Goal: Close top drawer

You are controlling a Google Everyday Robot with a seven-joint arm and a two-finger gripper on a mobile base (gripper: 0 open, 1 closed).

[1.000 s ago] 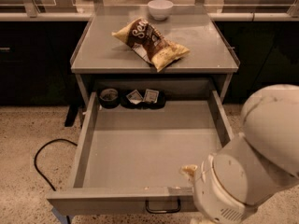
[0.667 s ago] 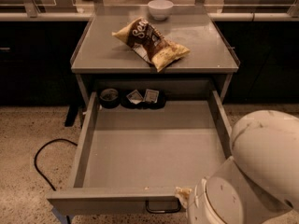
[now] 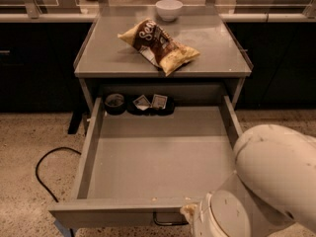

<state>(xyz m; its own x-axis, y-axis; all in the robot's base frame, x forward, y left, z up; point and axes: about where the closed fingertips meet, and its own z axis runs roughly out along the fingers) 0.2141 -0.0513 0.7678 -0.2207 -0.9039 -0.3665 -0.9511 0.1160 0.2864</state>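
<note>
Items counted: one top drawer (image 3: 148, 157), pulled fully out below the grey table (image 3: 108, 53). At its back are one round dark container (image 3: 115, 102) and two small packets (image 3: 142, 101). On the tabletop: one crisp bag (image 3: 158, 46) and one white bowl (image 3: 169, 9). One black cable (image 3: 42, 174) on the floor.

Writing: the bag shows script beginning "Se"; the rest is unreadable.

Arm (image 3: 276, 167): white, bent low at lower right. The gripper (image 3: 189, 214) is at the drawer's front edge beside the wire pull (image 3: 170, 222), mostly hidden; whether it is released or clenched cannot be told

Matt grey metal top drawer (image 3: 158, 152)
</note>
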